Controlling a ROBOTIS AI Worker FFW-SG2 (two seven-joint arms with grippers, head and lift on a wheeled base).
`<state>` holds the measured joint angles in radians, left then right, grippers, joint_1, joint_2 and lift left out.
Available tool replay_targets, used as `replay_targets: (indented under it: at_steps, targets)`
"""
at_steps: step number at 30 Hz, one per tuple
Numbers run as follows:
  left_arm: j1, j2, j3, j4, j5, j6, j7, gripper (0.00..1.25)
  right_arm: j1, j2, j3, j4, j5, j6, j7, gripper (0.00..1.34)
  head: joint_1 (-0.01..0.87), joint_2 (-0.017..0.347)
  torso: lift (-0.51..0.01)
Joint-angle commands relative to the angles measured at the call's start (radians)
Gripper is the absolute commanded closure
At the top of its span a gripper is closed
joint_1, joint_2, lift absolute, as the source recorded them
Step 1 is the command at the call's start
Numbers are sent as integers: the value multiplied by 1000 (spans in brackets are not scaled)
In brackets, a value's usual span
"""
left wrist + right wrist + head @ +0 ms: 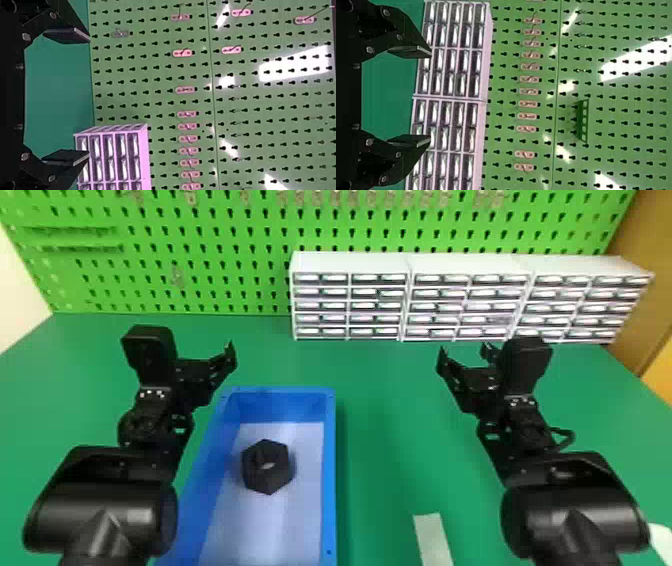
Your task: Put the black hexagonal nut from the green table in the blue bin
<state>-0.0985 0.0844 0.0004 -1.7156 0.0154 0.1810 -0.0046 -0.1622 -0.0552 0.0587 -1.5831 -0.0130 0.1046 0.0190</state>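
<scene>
in head view, blk nut (281, 472) lies flat on the floor of the blue bin (280, 407). l. gripper (200, 374) is at 11 o'clock from nut, jaws wide apart. r. gripper (465, 360) is at 2 o'clock from nut, jaws part open. pale strip (433, 537) sits on green worktop (390, 430) at 4 o'clock from nut; white drawer units (350, 265) stand btwn 1 & 2 o'clock, nr pegboard (225, 265).

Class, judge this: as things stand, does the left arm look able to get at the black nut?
Probably yes: the left gripper is open and empty near the blue bin, and nothing covers the nut lying inside. Reaching down inside looks feasible, though not certain.
</scene>
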Motion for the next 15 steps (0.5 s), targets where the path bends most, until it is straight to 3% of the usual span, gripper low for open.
replay_targets:
  at_steps: [1, 15]
  targets:
    - [-12, 0, -4, 1, 12, 0, 0, 248, -3, 5, -2, 0, 2, 3, -1, 506, 686, 51, -96]
    - [-6, -2, -7, 1, 20, -18, 26, 248, -2, 14, -3, -3, 2, 18, 1, 506, 686, 51, -96]
